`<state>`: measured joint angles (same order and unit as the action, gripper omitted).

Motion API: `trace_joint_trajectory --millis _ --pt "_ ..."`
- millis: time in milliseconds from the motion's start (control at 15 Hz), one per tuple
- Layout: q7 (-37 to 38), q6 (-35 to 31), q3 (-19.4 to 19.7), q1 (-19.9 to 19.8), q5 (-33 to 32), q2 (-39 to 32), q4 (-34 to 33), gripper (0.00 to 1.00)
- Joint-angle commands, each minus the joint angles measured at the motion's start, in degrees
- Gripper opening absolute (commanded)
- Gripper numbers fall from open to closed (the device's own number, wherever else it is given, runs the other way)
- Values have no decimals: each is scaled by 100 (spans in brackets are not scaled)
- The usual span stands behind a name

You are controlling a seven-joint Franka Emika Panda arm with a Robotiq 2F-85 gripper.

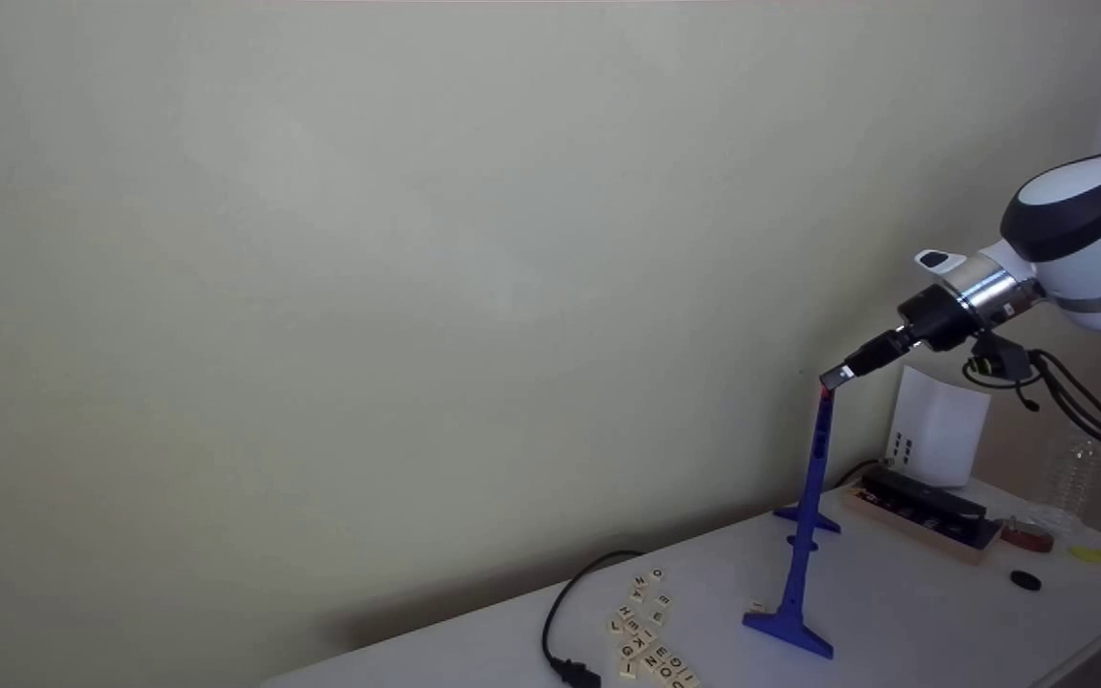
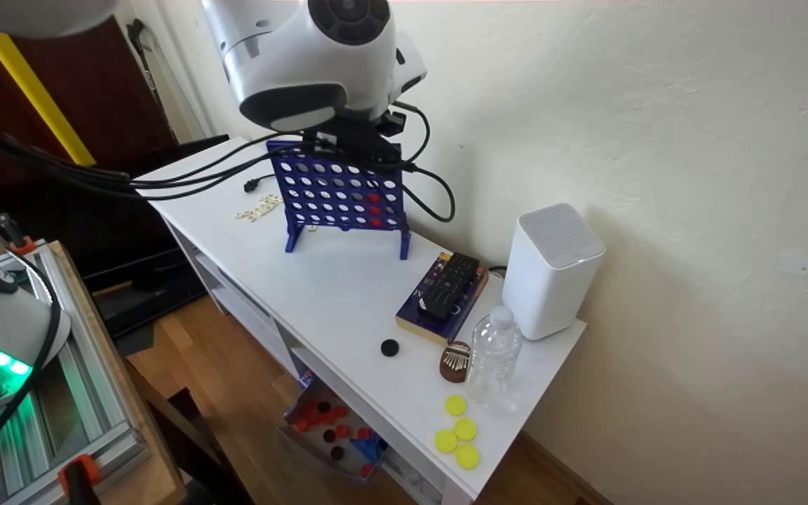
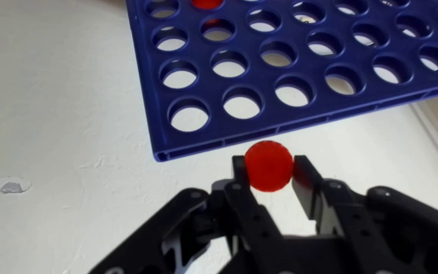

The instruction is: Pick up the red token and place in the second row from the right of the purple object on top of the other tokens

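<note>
My gripper (image 3: 268, 167) is shut on the red token (image 3: 267, 179), pinching its rim between both fingertips. In the wrist view the token's flat face shows, just off the slotted top edge of the purple object (image 3: 143, 95). It lies near the divider between the second and third slots from that view's left end. In an exterior view the fingertips (image 1: 833, 379) are at the top of the upright purple frame (image 1: 804, 535); I cannot tell if the token touches it. The frame also shows in an exterior view (image 2: 348, 228), with several red tokens (image 2: 374, 210) stacked in its second column from the right. The fingertips are hidden there.
Letter tiles (image 1: 646, 640) and a black cable (image 1: 560, 612) lie by the frame. A book (image 2: 418, 319) with a remote (image 2: 449, 284), a white device (image 2: 551, 273), a bottle (image 2: 494, 358), a black disc (image 2: 389, 348) and yellow discs (image 2: 466, 428) share the table.
</note>
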<state>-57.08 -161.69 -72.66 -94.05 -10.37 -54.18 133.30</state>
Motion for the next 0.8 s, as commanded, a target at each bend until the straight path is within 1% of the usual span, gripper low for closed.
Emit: trace_joint_trajectory --millis 0,733 --pt "-192 204 -63 -71 41 -219 -137 10" --pt "-299 366 -62 -114 60 -152 -126 10"
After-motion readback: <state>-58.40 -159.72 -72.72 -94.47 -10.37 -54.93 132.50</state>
